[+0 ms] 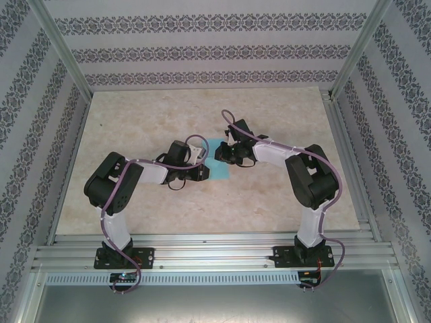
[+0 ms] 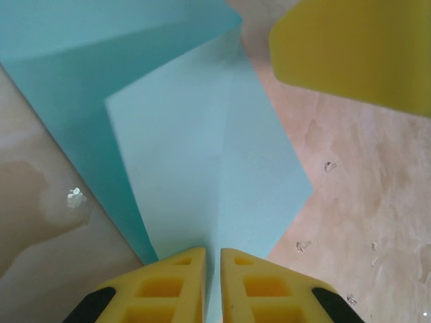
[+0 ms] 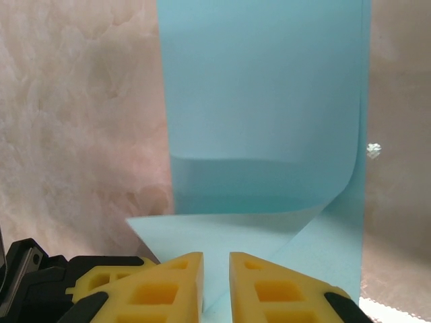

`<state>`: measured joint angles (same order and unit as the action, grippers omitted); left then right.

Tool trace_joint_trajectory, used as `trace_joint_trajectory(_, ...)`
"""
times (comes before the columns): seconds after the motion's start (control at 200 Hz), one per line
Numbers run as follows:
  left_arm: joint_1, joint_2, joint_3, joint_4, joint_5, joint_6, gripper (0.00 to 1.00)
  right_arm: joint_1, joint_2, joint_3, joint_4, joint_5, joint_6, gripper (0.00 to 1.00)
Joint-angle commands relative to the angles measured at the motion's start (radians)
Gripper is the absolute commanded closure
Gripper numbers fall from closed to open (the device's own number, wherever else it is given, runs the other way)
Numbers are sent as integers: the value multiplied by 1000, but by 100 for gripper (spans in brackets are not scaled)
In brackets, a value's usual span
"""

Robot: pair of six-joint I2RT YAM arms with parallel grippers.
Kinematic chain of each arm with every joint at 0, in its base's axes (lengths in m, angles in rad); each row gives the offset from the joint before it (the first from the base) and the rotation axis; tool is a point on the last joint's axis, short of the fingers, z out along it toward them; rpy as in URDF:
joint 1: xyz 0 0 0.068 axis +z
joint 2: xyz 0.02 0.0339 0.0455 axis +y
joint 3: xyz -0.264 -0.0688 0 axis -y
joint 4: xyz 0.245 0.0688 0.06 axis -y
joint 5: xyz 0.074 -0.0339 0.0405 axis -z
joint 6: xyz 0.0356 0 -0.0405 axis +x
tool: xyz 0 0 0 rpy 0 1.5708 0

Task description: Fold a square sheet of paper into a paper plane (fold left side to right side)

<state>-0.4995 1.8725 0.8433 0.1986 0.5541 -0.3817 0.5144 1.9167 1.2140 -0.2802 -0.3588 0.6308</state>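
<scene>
Top external view, entry 1: we list the square sheet of paper (image 1: 219, 168), turquoise-blue, lying near the middle of the marbled table (image 1: 283, 202), directly between the 2 grippers. Entry 2: the left gripper (image 1: 201, 171) sits at the sheet's left side and the right gripper (image 1: 227, 156) at its right side, both low over the paper. Entry 3, left wrist view: we see the yellow fingers (image 2: 176, 282) pressed almost together, at a raised pale flap of the sheet, which spreads away from the tips over a darker layer lying flat; a finger of the other gripper stands beyond, at upper right. Entry 4, right wrist view: the fingers (image 3: 259, 286) are likewise nearly together, over a flap that curls up from the flat part of the sheet, the bend running along its right side.
</scene>
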Motion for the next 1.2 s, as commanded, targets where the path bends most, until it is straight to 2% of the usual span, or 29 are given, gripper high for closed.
trace_joint_trajectory(0.0,-18,70,16,-57,-52,50,87,-2,7,27,-40,17,-68,82)
trace_joint_trajectory(0.674,-74,120,100,-286,-211,166,88,19,-17,-32,-24,4,-24,86)
trace_joint_trajectory(0.864,-80,124,94,-294,-218,172,88,22,-7,-50,43,-49,10,88)
trace_joint_trajectory(1.194,-92,134,102,-306,-234,179,89,44,59,7,56,-41,25,88)
